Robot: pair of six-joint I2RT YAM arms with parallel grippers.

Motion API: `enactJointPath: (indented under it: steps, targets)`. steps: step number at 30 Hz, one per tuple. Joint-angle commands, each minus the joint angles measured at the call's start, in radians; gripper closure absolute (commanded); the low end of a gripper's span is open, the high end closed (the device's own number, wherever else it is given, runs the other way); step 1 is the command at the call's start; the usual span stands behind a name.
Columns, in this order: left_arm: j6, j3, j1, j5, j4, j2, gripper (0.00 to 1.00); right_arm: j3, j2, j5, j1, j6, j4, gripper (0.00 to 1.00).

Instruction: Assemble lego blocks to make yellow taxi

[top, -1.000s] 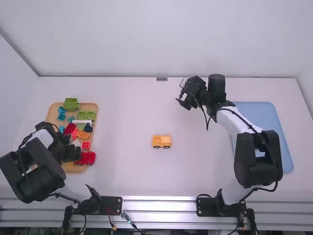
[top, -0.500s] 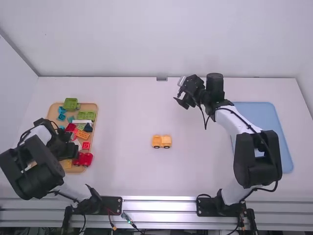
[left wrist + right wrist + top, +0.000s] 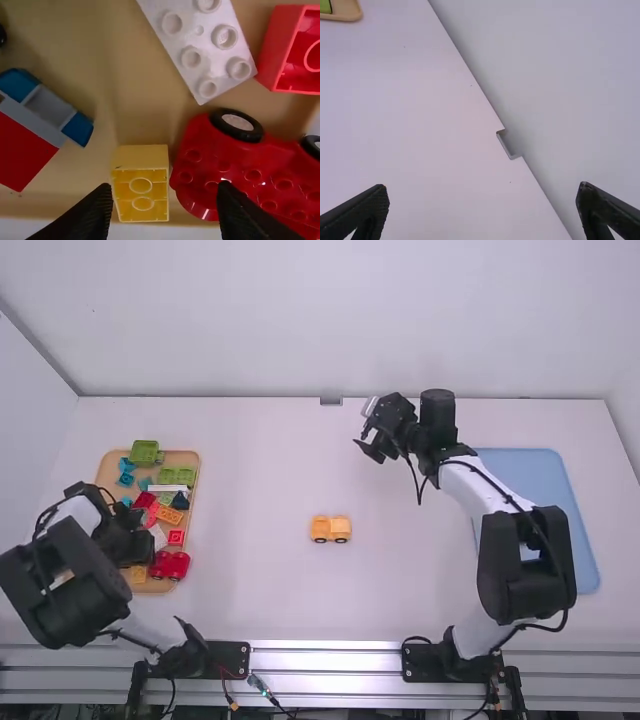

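Note:
Over the near part of the block tray, my left gripper (image 3: 140, 548) is held low. In the left wrist view my left gripper (image 3: 162, 197) has its fingers apart, with a yellow block (image 3: 140, 185) and part of a red car base (image 3: 240, 170) showing between and beyond them. A yellow-orange wheeled piece (image 3: 331, 529) stands on the middle of the table. My right gripper (image 3: 370, 445) is above the far part of the table. Seen from its wrist, the right gripper (image 3: 482, 195) is open and holds nothing.
The wooden tray (image 3: 200, 475) at the left holds several loose blocks, among them a white block (image 3: 205, 45) and a red block (image 3: 287, 55). A blue tray (image 3: 530, 462) lies at the right, partly under the right arm.
My left gripper has shifted slightly left and away from the camera, and the red car base has moved a little left in the tray. The right arm has drifted slightly left.

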Motion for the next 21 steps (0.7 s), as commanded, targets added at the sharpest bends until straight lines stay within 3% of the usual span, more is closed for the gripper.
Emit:
enactJointPath:
  steps: [1,10,15,21]
  targets:
    - [-0.04,0.01,0.029,0.022,-0.008,0.005,0.42,0.04,-0.003,-0.006,0.004,0.01,-0.001,0.01]
    - [-0.048,0.01,0.05,-0.007,-0.046,0.005,0.38,0.04,-0.003,-0.009,0.004,0.01,0.0,0.01]
    - [-0.035,0.009,0.055,-0.008,-0.037,0.006,0.5,0.04,-0.003,-0.009,0.004,0.01,-0.001,0.01]
    - [-0.01,0.009,0.063,-0.008,-0.034,0.006,0.47,0.04,-0.003,-0.009,0.004,0.009,0.0,0.01]
